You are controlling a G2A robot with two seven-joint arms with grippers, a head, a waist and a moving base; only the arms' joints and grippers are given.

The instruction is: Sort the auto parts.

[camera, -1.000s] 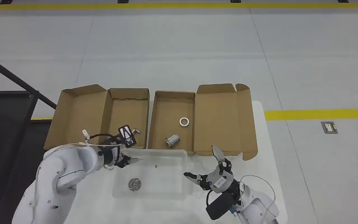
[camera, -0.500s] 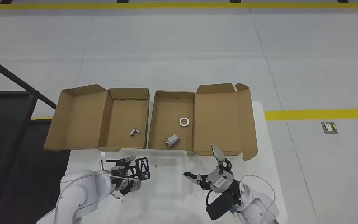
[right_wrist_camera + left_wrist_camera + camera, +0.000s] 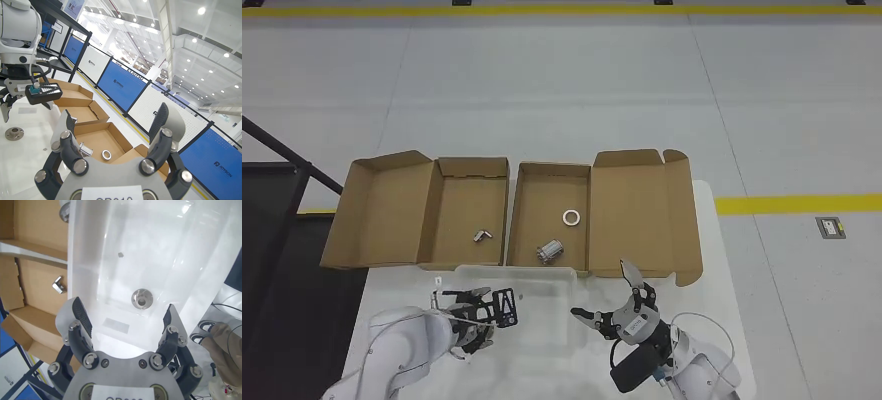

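My left gripper hangs over the left end of the clear bin, with the fingers spread wide and nothing between them. The bin stands in the middle of the table, toward the near edge. Under this gripper a round metal flange lies flat on the bin floor. My right gripper is just beside the right end of the bin, also wide open and empty. Two open cardboard boxes lie along the far edge of the table. The left box holds a small angle bracket. The right box holds a metal ring and a short cylinder part.
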